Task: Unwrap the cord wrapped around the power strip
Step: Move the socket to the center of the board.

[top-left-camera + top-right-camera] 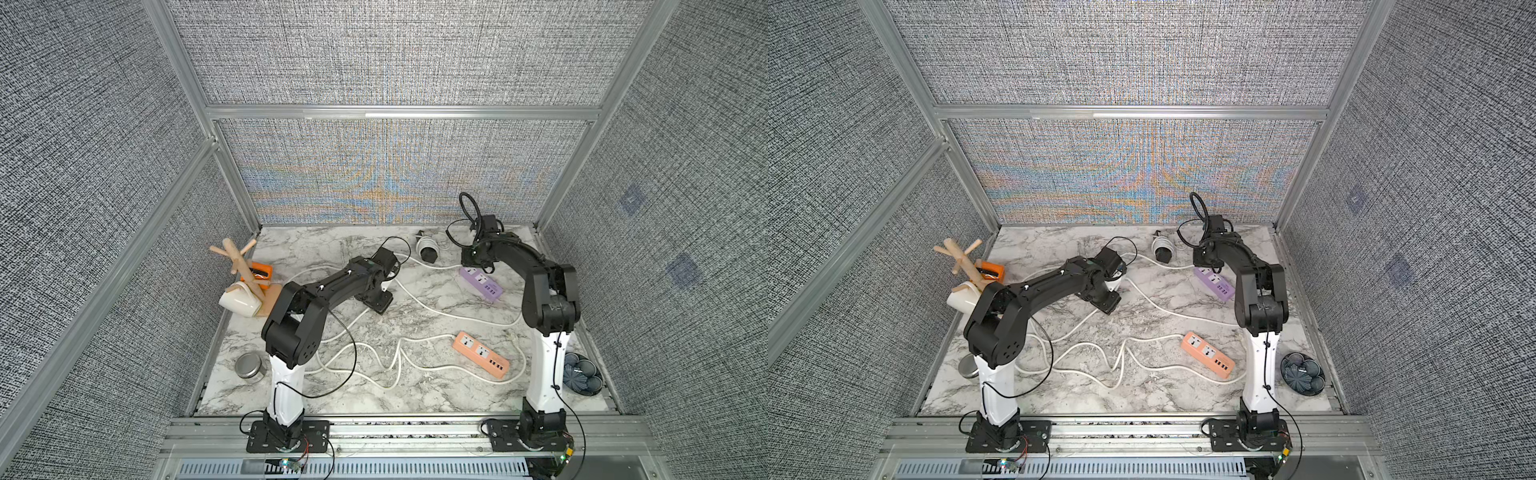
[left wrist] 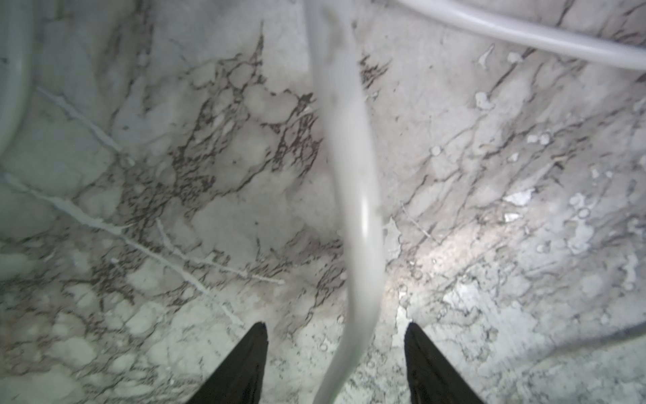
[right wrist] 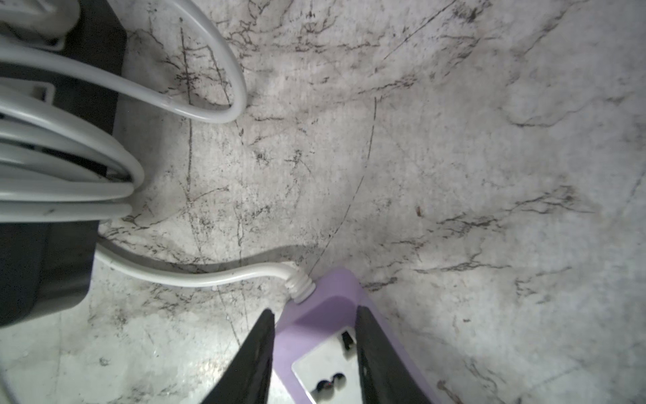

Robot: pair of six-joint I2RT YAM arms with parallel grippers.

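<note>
– Where is the black power strip?
– By the far edge of the tabletop. Its white cord is wound round it.
– And the right fingers?
– They sit at the end of a purple strip. I cannot tell if they squeeze it.
– The left fingers?
– Spread apart. A loose cord runs between them, touching neither.
– Any pots?
– A tin by the left edge, and a dark bowl in the near right corner. I cannot tell what is inside them.
</note>
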